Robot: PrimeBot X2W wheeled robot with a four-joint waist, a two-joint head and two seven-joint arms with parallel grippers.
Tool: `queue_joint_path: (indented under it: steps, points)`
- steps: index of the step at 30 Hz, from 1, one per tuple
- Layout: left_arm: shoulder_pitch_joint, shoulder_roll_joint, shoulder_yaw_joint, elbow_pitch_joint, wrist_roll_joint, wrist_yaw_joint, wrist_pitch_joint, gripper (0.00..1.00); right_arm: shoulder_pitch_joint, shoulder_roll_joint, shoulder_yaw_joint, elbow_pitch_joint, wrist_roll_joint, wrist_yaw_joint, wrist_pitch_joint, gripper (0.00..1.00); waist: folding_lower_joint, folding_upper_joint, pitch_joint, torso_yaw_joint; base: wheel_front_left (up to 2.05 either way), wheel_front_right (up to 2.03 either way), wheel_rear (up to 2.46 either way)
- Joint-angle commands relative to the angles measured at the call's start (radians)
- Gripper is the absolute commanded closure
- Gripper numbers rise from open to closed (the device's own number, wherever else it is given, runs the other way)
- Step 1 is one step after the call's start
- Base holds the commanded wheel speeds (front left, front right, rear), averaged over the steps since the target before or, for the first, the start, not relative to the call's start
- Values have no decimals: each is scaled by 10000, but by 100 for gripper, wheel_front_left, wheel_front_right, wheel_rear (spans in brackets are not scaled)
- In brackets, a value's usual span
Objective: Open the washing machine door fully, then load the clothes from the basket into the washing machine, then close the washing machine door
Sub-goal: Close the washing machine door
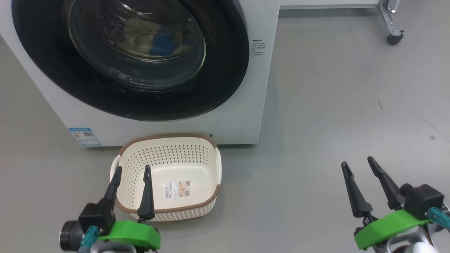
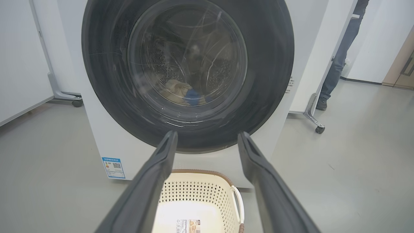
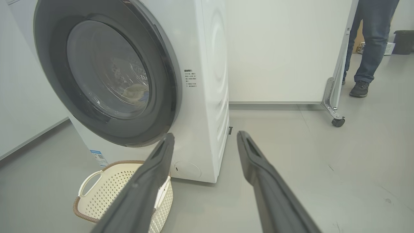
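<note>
The washing machine (image 1: 242,105) stands ahead with its door (image 1: 218,70) shut flat against the front. Through the glass bowl I see the clothes (image 1: 147,38), cream fabric with a blue patch, lying in the drum; they also show as clothes (image 2: 184,92) in the left wrist view. The cream basket (image 1: 168,144) sits on the floor before the machine, holding only its label sticker. My left gripper (image 1: 133,171) hovers open over the basket's near left side. My right gripper (image 1: 358,163) stands open above bare floor to the right, holding nothing.
A white wheeled partition (image 3: 291,48) stands behind and right of the machine, its caster (image 3: 338,122) on the floor. A person's legs (image 3: 372,42) in jeans and dark shoes stand beyond it. Grey floor (image 1: 334,105) spreads to the right.
</note>
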Motion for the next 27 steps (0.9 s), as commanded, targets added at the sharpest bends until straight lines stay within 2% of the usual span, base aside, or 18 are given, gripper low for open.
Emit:
queue_joint_path:
  steps: [1, 27]
  points:
    - [-206, 202, 386, -409, -120, 52, 19, 0, -189, -46, 167, -435, 68, -36, 67, 0, 1, -1, -70, -66, 0, 0, 0]
    - [216, 407, 237, -802, -261, 311, 214, 0, 348, -44, 230, -846, 274, -36, 210, 0, 1, -1, -326, -162, 0, 0, 0]
